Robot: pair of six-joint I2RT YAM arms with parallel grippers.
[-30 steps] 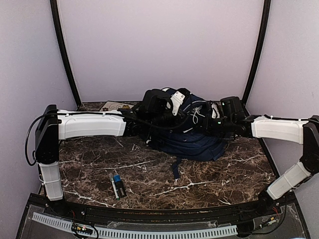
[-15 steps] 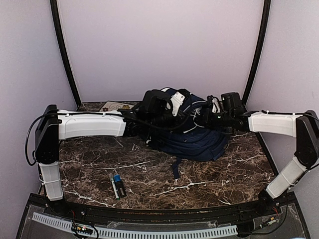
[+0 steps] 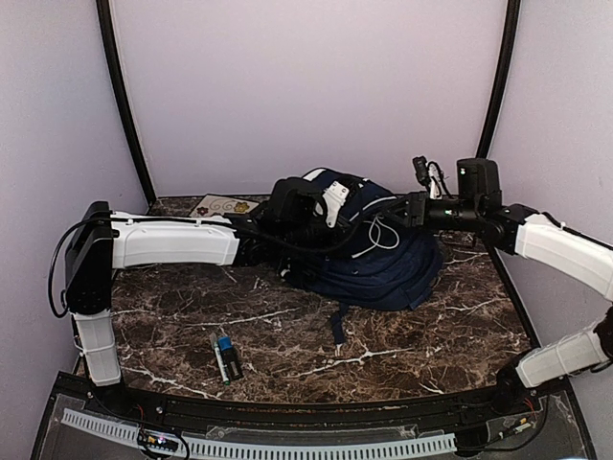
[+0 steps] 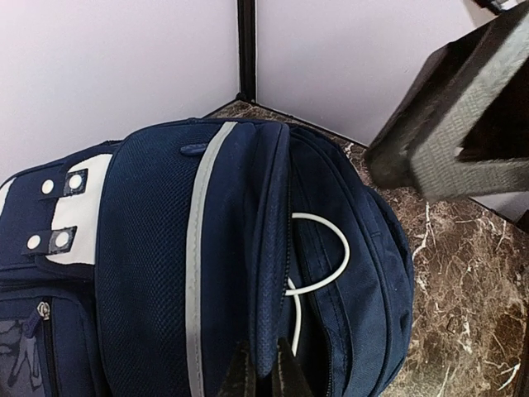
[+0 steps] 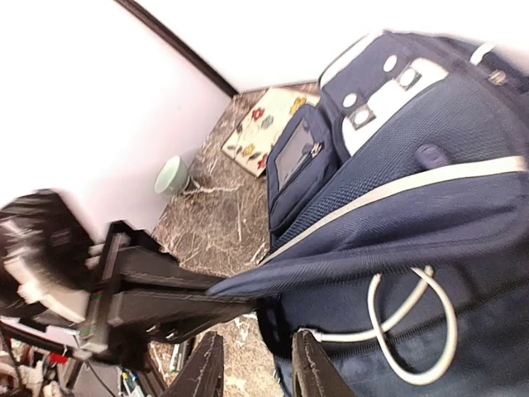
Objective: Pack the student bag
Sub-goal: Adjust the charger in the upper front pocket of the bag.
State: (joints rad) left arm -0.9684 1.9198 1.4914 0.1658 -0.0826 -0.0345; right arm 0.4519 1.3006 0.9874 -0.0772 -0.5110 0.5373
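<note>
L gripper [image 4: 263,368] is pressed shut on flap edge of the student bag [image 4: 149,248]. R gripper [image 5: 259,343] is spread, bag edge just beyond its tips.

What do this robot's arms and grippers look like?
Both arms have white boxy shells on the long links and black joints. The left arm has a black cable looping by its shoulder; thin black wires show at the right arm's wrist. The left gripper and right gripper are black, with slim flat jaws.
</note>
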